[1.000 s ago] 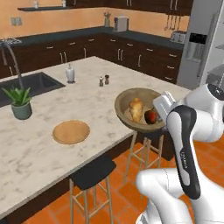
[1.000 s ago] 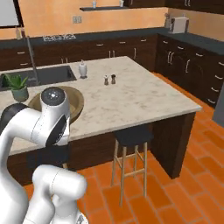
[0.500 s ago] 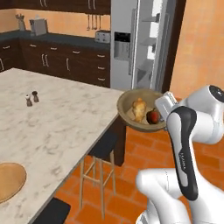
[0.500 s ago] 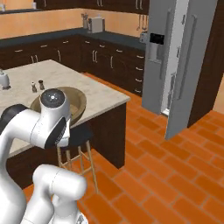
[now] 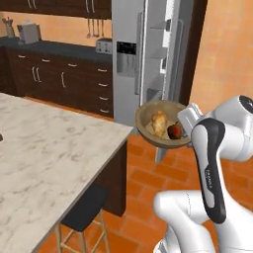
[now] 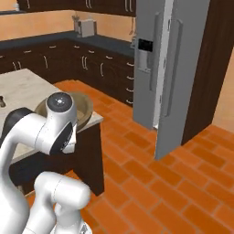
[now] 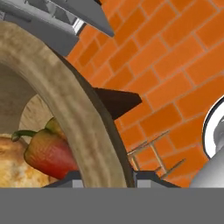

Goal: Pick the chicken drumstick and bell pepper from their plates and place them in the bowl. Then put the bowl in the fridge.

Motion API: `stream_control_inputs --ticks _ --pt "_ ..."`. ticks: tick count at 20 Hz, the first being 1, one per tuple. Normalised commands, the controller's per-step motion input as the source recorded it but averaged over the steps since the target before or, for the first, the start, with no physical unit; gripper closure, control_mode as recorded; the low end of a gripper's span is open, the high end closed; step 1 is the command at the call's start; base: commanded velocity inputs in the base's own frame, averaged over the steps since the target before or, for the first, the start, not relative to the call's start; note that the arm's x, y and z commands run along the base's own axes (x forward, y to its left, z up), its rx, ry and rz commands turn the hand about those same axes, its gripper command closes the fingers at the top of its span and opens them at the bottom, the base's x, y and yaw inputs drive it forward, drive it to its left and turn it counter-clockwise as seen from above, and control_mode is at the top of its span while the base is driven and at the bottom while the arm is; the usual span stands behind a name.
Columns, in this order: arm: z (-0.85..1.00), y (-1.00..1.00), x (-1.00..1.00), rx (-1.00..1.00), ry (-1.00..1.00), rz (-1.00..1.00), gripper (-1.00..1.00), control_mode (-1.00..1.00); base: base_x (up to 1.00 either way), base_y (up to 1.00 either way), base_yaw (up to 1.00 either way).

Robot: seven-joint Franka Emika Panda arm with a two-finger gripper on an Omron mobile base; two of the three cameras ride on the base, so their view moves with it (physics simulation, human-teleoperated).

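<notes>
The bowl (image 5: pixel 163 124) is held up in the air beside the arm, clear of the marble surface (image 5: pixel 44 158) and in front of the fridge (image 5: pixel 148 64). It is a wide, round, brown wooden bowl with a thick pale rim, tilted a little so its inside faces the left base camera. Inside it lie the chicken drumstick (image 5: pixel 159 123), golden-brown and lumpy, and just beside it, touching or nearly so, the bell pepper (image 5: pixel 175 131), small, dark red and rounded.

In the hand view the bowl's thick rim (image 7: pixel 65 105) curves across the picture, with wood grain on its inner wall. The pepper (image 7: pixel 50 151) lies against the inner wall, its curved green stem pointing toward the drumstick (image 7: pixel 17 164). The fingers (image 7: pixel 103 177) sit on either side of the rim at the bottom edge, pinching it.

The fridge is tall, grey and metallic, with long vertical handles and a dark dispenser panel (image 6: pixel 145 45). One door (image 6: pixel 169 82) stands open, and pale shelves show inside in the left base view. The floor (image 6: pixel 151 183) is orange brick. A dark stool (image 5: pixel 86 207) stands under the surface's edge.
</notes>
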Motion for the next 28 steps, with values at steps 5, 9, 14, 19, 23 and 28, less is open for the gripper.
stream_control_inputs --ticks 5,9,14,19,23,28 --pt "0.0 0.0 0.0 0.0 0.0 0.0 1.0 1.0 1.0 -1.0 0.08" --pt "0.0 0.0 0.0 0.0 0.0 0.0 1.0 1.0 1.0 -0.99 0.21" --pt "0.0 0.0 0.0 0.0 0.0 0.0 1.0 1.0 1.0 -0.78 0.42" --pt "0.0 0.0 0.0 0.0 0.0 0.0 1.0 1.0 0.85 -0.77 0.5" --pt "0.0 0.0 0.0 0.0 0.0 0.0 1.0 1.0 0.89 -0.66 0.54" --pt "0.0 0.0 0.0 0.0 0.0 0.0 1.0 1.0 0.97 -0.2 0.59"
